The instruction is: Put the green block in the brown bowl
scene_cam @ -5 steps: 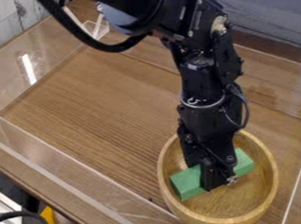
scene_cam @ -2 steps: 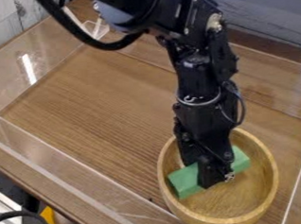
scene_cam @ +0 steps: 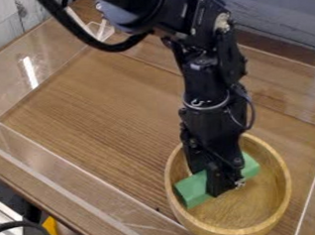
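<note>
Bright, even light; glare on clear walls (scene_cam: 39,66) upper left; slightly soft.

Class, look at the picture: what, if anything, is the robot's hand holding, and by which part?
The hand is shut on the green block, gripping it around its middle, inside the brown bowl.

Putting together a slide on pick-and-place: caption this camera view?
Gripper, shut on the green block, holds it inside the brown bowl.

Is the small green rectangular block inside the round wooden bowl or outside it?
Inside: the green block lies within the tan wooden bowl's rim.
</note>
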Action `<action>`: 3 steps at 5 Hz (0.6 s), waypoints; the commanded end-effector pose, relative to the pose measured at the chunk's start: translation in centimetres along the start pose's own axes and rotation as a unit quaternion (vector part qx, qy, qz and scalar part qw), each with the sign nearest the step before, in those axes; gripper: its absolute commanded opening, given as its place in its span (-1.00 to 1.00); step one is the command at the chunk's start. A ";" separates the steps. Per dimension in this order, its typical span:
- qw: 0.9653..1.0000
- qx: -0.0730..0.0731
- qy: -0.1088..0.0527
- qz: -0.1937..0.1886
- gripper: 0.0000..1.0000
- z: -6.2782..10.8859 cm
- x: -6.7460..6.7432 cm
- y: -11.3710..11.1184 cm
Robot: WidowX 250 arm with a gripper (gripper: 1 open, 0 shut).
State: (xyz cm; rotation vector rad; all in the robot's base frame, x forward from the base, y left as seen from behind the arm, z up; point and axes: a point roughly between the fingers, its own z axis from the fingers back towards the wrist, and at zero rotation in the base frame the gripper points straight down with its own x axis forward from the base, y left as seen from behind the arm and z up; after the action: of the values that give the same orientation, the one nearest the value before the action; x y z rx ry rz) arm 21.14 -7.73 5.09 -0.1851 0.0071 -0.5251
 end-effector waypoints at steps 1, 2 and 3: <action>1.000 0.006 -0.024 0.008 -1.00 1.1 0.6 0.3; 1.000 0.004 -0.024 0.014 -1.00 1.2 0.6 0.3; 0.999 0.003 -0.024 0.020 -1.00 1.2 0.5 0.3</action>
State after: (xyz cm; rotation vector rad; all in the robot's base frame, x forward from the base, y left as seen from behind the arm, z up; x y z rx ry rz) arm 21.08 -7.62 5.12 -0.1922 0.0155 -0.4873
